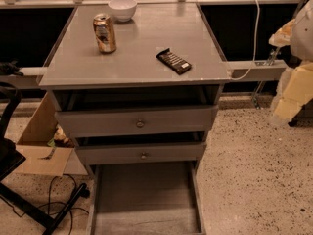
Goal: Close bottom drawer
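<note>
The bottom drawer (146, 195) gapes open, untouched; the tool (286, 106), up to its right, its grip I cannot tell, must reach and push its front.

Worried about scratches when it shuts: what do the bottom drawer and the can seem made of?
Bottom drawer: probably wood painted matt grey, with faint grain-like streaks on its floor. Can: metal, glossy coppery-gold with bright glints. The gripper is in view.
</note>
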